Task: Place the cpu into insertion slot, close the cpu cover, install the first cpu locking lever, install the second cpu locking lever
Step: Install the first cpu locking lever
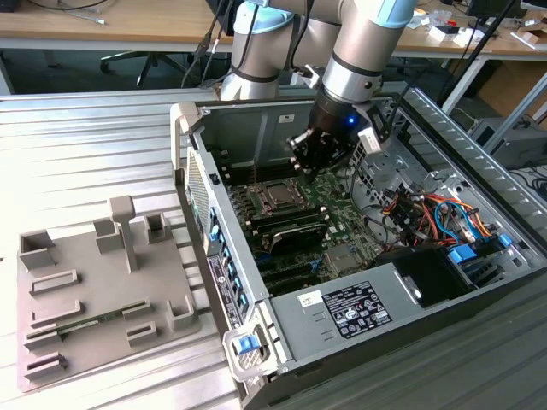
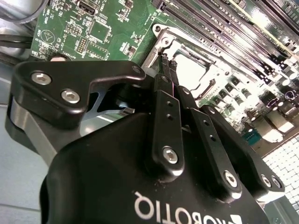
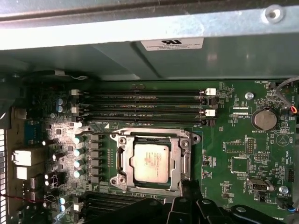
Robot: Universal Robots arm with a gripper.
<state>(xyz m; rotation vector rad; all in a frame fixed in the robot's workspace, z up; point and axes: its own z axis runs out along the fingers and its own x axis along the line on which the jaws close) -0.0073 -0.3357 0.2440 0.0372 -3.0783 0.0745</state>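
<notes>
Computer case (image 1: 256,128) lying open on a ribbed table (image 1: 85,145), seen from the exterior view. A grey fixture tray (image 1: 85,282) sits on the exterior view's left. The robot arm reaches down into the case, and its gripper (image 1: 320,158) hangs just above the green motherboard (image 1: 342,213), beside the socket (image 1: 274,198).

First wrist view, looking straight down on the board: the cpu (image 3: 150,162) lies flat in its socket. The cpu cover (image 3: 124,154) lies down around it, with the chip's silver top showing through the window. Long memory slots (image 3: 140,100) run alongside, and a coin battery (image 3: 264,119) sits well apart. One dark fingertip reaches the cover's corner.

Second wrist view, looking along the gripper: the two black fingers (image 2: 166,116) are drawn together with nothing visible between them. Their tips are at the edge of the cover frame, near a corner.

This view gives how the fingers stand. The straight-down view gives how squarely the chip and cover are seated. I cannot tell whether either locking lever is hooked.

Likely risk: the tips are so near the frame that a sideways slip could scrape small board parts, and a half-caught lever might spring back
</notes>
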